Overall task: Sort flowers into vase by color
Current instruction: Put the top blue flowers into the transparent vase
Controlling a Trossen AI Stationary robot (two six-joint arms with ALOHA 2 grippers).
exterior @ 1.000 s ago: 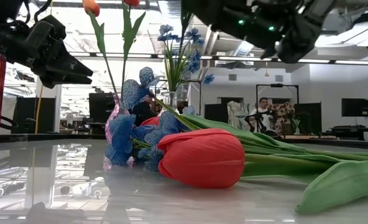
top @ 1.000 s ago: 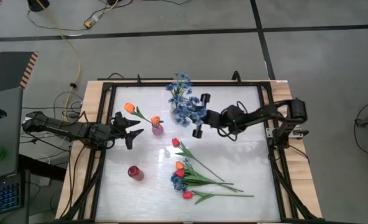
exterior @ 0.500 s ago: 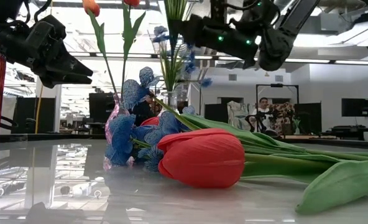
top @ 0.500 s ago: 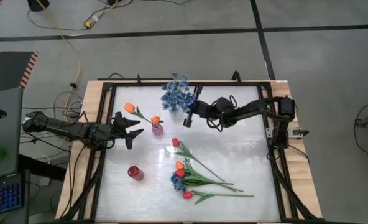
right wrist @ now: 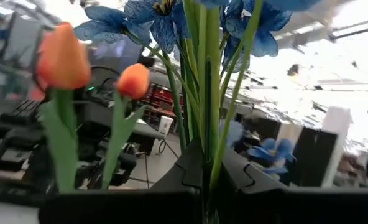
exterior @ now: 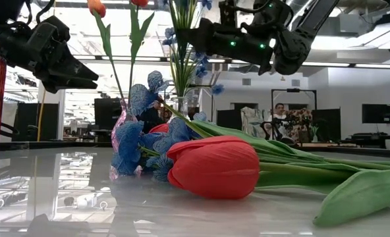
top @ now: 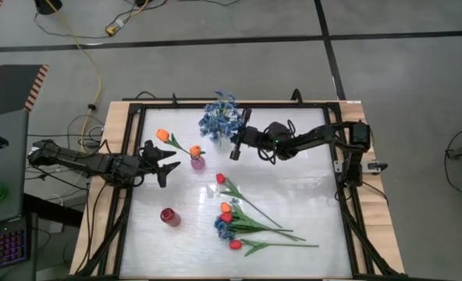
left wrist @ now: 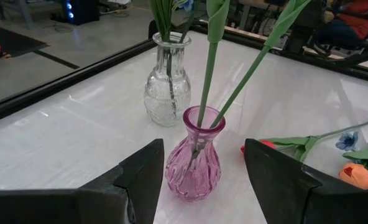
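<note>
From above we look straight down on the whole table (top: 309,203). Our low camera sits at tabletop height, close to a red tulip (exterior: 215,166), facing the far room. Our left wrist camera looks closely at the pink vase (left wrist: 194,155), also seen from overhead (top: 197,162). Our right wrist camera presses against blue sprigs (right wrist: 202,74).
</note>
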